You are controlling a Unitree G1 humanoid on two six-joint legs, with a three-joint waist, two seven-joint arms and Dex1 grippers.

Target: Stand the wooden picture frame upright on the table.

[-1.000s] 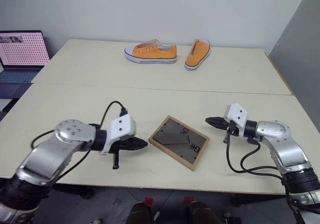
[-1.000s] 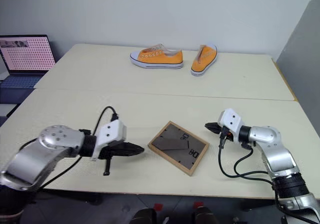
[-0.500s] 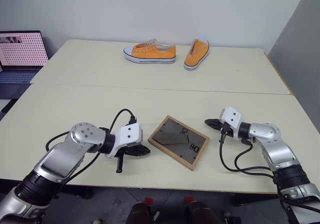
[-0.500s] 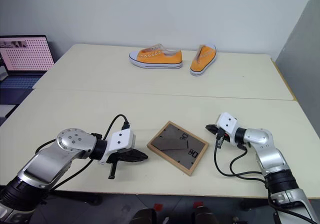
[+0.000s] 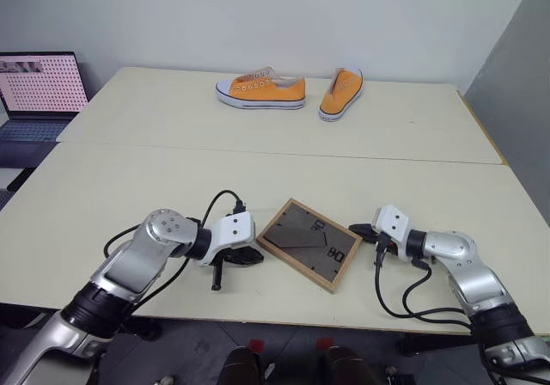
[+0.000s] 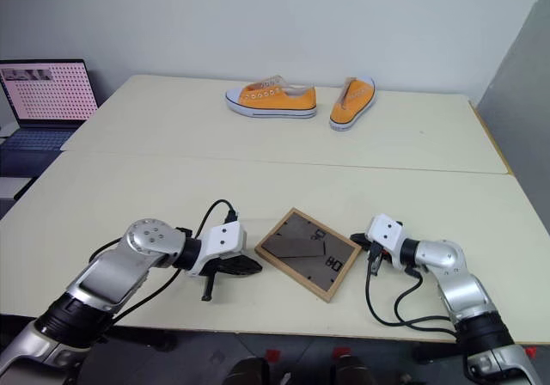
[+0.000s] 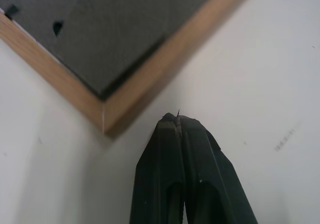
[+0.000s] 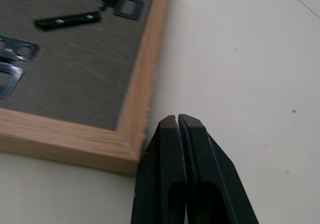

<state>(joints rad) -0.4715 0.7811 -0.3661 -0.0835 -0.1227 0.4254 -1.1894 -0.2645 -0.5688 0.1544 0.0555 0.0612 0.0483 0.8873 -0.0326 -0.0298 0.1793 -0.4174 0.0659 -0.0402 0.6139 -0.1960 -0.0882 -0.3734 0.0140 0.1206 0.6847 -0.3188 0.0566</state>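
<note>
We hold both arms low over the worktop's near edge, elbows out, wrists turned inward. Our left end effector (image 5: 254,257) has its fingers pressed together, pointing right and down. Our right end effector (image 5: 357,229) points left, nearly level, its fingers likewise closed with nothing between them.

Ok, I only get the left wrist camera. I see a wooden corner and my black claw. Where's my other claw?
Observer: The right claw is shut, just beside the opposite corner of the wooden picture frame.
Operator: Is the frame standing up?
Observer: No, it lies flat on the table, with its dark back board facing up.
Operator: Is anything else on there?
Observer: Two orange shoes sit near the far edge, well away from the frame.
</note>
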